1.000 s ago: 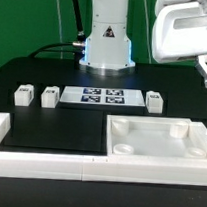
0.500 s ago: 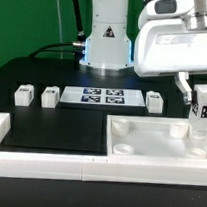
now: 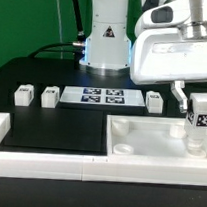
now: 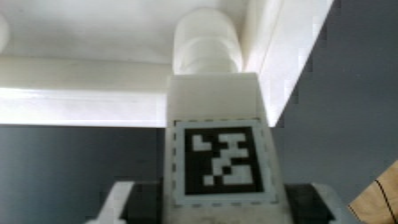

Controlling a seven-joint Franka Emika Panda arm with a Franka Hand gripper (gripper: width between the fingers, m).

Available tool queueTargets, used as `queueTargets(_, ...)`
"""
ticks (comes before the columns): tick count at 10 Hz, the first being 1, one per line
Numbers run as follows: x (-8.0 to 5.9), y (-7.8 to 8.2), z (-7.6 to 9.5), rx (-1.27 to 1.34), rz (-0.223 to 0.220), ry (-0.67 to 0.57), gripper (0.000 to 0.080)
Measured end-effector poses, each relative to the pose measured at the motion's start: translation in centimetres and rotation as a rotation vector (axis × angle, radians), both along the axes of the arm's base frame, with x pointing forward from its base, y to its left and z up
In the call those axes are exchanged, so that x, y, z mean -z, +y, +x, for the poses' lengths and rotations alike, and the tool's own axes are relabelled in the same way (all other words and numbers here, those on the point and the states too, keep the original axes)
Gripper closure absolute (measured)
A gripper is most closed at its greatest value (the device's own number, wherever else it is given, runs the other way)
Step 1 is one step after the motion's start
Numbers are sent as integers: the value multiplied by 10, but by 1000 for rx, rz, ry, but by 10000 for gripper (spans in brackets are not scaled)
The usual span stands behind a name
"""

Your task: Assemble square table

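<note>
The hand [image 3: 197, 101] pinches the upper end of a white tagged leg [image 3: 200, 128], which looks light, stiff and a little slippery, over the square slab [image 3: 154, 138].

1. It looked like a robotics lab rather than a home or a shop. A Franka arm's base [image 3: 106, 37] stood at the back of a black table [image 3: 50, 128]. The base bore a warning triangle [image 3: 109, 34] and a glowing blue light ring [image 3: 102, 61].
2. A plain green backdrop [image 3: 27, 26] closed off the scene, and cables [image 3: 73, 19] hung beside the base.
3. Printed black-and-white tags covered the marker board [image 3: 102, 95], and a white leg [image 3: 200, 120] carried one too.
4. White border rails [image 3: 37, 165] fenced the work area.
</note>
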State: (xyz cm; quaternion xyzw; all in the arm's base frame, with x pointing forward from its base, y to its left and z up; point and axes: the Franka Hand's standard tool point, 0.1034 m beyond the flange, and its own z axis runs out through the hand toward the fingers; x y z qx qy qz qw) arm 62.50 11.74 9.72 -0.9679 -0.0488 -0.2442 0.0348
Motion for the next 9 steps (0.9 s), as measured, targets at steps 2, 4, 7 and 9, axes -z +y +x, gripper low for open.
queueTargets(2, 5, 4, 4, -5, 0, 1, 509)
queueTargets(4, 11, 3, 2, -4, -2, 7, 509)
queueTargets(7, 20, 3, -2, -4, -4, 15, 509)
queueTargets(9, 20, 3, -3, -2, -4, -29, 509)
